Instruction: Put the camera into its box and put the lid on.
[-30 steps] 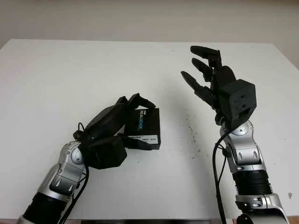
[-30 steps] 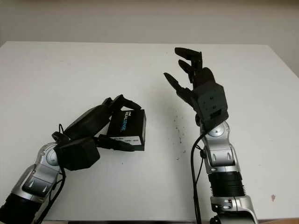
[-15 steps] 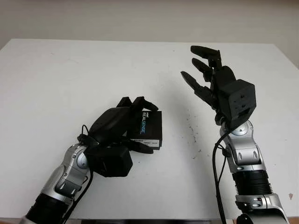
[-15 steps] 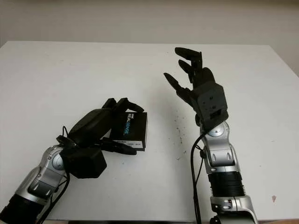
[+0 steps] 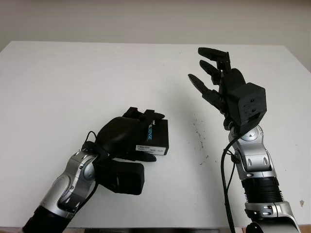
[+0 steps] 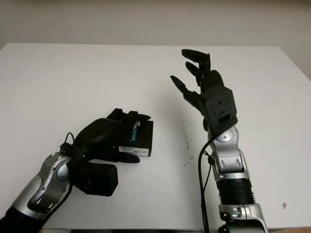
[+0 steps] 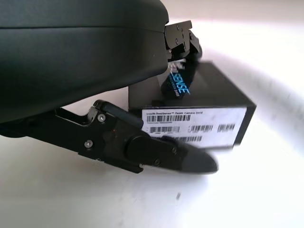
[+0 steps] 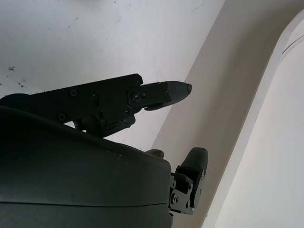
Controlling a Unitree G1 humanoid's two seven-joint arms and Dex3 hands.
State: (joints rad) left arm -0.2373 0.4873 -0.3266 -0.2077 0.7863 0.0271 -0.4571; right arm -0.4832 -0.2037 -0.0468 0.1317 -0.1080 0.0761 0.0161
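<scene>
Box left part hidden under left hand; label print too small to read; contents unseen.

The two head cameras look forward and down onto the white desk from slightly offset spots, sharing the whole desktop. Each wrist camera sits just behind its own robot hand, very close, looking along the fingers.
</scene>
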